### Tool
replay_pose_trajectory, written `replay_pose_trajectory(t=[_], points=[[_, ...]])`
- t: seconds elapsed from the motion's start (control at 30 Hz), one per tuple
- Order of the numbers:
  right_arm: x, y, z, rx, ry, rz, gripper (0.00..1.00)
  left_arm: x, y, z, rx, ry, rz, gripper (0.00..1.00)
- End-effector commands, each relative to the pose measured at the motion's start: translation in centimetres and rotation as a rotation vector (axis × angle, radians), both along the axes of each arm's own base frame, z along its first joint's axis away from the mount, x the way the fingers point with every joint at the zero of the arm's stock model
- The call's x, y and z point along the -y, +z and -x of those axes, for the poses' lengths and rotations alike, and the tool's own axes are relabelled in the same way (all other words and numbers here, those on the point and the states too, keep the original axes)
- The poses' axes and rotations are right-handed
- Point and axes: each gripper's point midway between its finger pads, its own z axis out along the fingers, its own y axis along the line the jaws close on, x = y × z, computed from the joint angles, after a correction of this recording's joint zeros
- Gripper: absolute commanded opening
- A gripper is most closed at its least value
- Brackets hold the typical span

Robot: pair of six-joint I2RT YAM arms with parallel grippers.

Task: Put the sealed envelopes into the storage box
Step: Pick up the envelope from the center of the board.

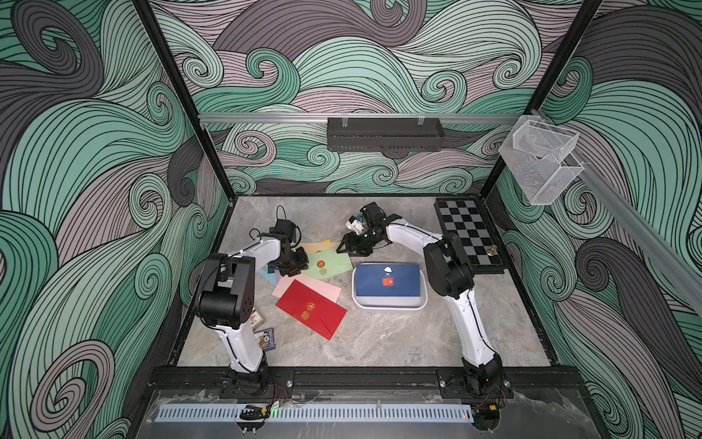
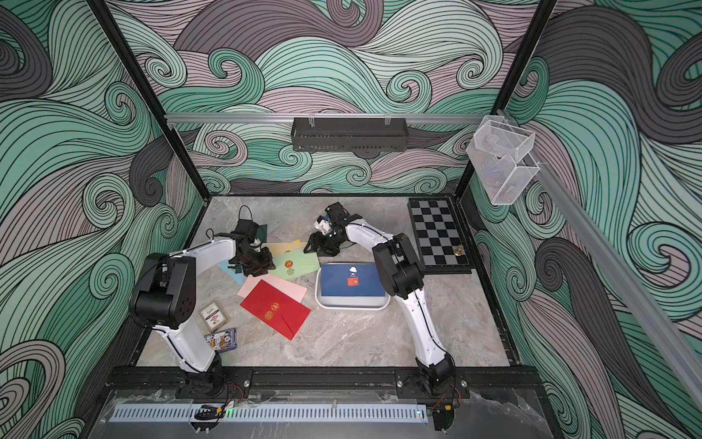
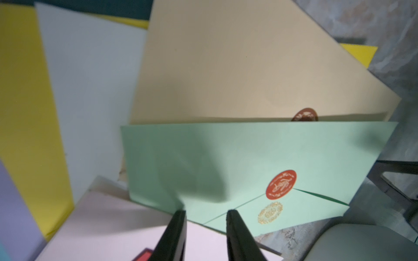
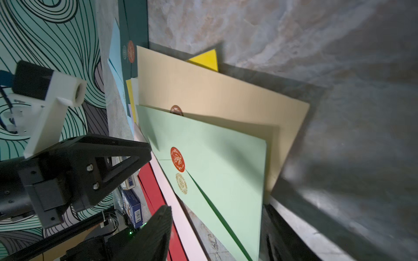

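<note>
I see the storage box (image 1: 389,305) a little right of the middle in both top views, on the grey table (image 1: 380,342). It is white, and its long side runs left to right. One dark blue envelope (image 1: 370,285) lies flat inside it. Its long side goes left to right too, and it fills most of the box. A white sticker and a red sticker face up on it.

The other sealed envelopes lie in a messy fan just left of the box. The red envelope (image 1: 323,323) is lowest in the frame. Its long side runs from upper left to lower right, and two gold seals face up. It lies on a pink envelope (image 1: 323,289) that points nearly the same way. Above them is the mint green envelope (image 1: 336,262). Its long side goes almost left to right, tipped up a bit on the right, and an orange seal and a gold seal face up. A cream envelope (image 1: 317,248) pokes out from under it, and a yellow envelope (image 4: 204,60) shows one corner past that.

My left gripper (image 3: 205,213) hangs over the green envelope's edge, where it meets the pink one. Its fingers have a small gap, and I see no paper pinched there. My right gripper (image 1: 347,249) is above the fan's upper right end, fingers spread wide, holding nothing.

Two card packs (image 2: 213,315) sit at the lower left.
</note>
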Motion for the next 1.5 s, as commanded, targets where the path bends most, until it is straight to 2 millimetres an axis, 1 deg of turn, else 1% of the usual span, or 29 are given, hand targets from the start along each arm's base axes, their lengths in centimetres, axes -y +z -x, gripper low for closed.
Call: replay_pose_trajectory(t=[0.0,0.13,0.27,0.4,0.5,0.67,0.83,0.9,0.97,1.03,1.07,1.13,1.17,1.27,1.33,1.37,1.43,1.47], points=[[-1.2,2.4,0.1,-0.003,0.014,-0.06,0.65,0.1,-0.6,0.3,-0.021,0.003,0.009,0.34],[-1.4,4.4,0.2,0.021,0.017,-0.082,0.63,-0.1,-0.5,0.3,-0.017,0.003,0.003,0.34],[-1.5,5.2,1.0,0.009,0.033,-0.107,0.59,0.0,-0.7,0.4,-0.02,0.004,0.008,0.34],[-1.8,5.0,1.7,-0.006,0.056,-0.12,0.54,0.1,-0.9,0.4,-0.019,0.005,0.013,0.34],[-2.0,4.8,1.9,-0.031,0.06,-0.134,0.48,0.1,-1.0,0.5,-0.023,0.004,0.014,0.34],[-2.4,4.2,2.4,-0.08,0.061,-0.149,0.43,0.1,-1.0,0.6,-0.022,0.005,0.016,0.34],[-2.6,4.2,2.4,-0.09,0.066,-0.16,0.29,0.3,-0.7,0.5,-0.011,0.003,0.026,0.35],[-2.8,4.3,2.4,-0.084,0.074,-0.165,0.23,0.5,0.0,0.2,0.009,-0.001,0.037,0.35],[-2.9,4.8,2.2,-0.069,0.079,-0.173,0.17,0.7,1.1,-0.2,0.045,-0.001,0.054,0.38],[-3.0,5.9,1.7,-0.026,0.095,-0.189,0.07,1.1,2.7,-0.8,0.097,-0.01,0.08,0.39],[-3.0,6.4,1.5,-0.004,0.097,-0.189,0.05,1.3,3.5,-1.0,0.117,-0.014,0.089,0.4],[-2.9,7.8,1.2,0.058,0.111,-0.192,0.0,1.5,5.6,-1.4,0.163,-0.03,0.103,0.42],[-3.0,8.4,1.2,0.081,0.12,-0.196,0.0,1.6,6.7,-1.5,0.188,-0.041,0.106,0.43],[-2.4,11.2,1.4,0.191,0.158,-0.207,0.0,1.8,11.2,-1.8,0.3,-0.091,0.106,0.46],[-1.4,13.3,1.6,0.294,0.18,-0.196,0.0,2.3,14.7,-1.8,0.414,-0.174,0.114,0.49],[-0.7,14.2,1.6,0.337,0.184,-0.184,0.0,2.7,16.4,-1.6,0.475,-0.221,0.125,0.5],[0.7,16.3,1.7,0.451,0.217,-0.177,0.0,4.2,20.1,-0.8,0.62,-0.362,0.162,0.53],[1.2,17.1,2.0,0.495,0.241,-0.18,0.0,4.8,21.0,-0.4,0.669,-0.422,0.163,0.54]])
